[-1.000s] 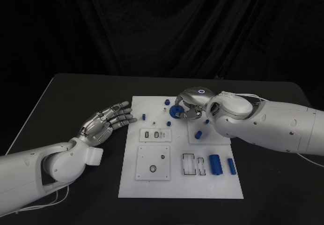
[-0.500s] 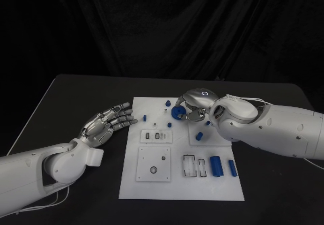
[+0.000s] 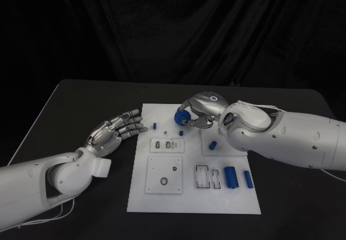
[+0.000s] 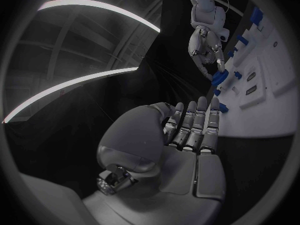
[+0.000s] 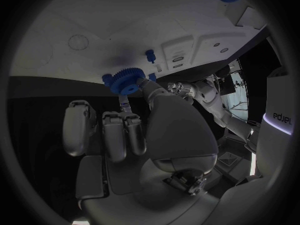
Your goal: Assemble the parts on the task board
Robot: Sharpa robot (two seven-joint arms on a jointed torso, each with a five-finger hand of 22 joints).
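Black counter [image 3: 79, 100] carries white board [image 3: 189, 200]. Right hand [image 3: 200, 111] at board's 12 o'clock end, fingers pinching blue gear [image 3: 182, 116] just above board; right wrist view shows gear's teeth [image 5: 125, 80]. Left hand [image 3: 113, 131] at board's 9 o'clock, fingers spread, grasping nothing.

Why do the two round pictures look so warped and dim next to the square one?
Left wrist view: fisheye bends the white board edge, and bright curved streaks glare overhead. Right wrist view: the board bulges, the blue gear stays crisp. Head view: straight edges, even light, black backdrop.
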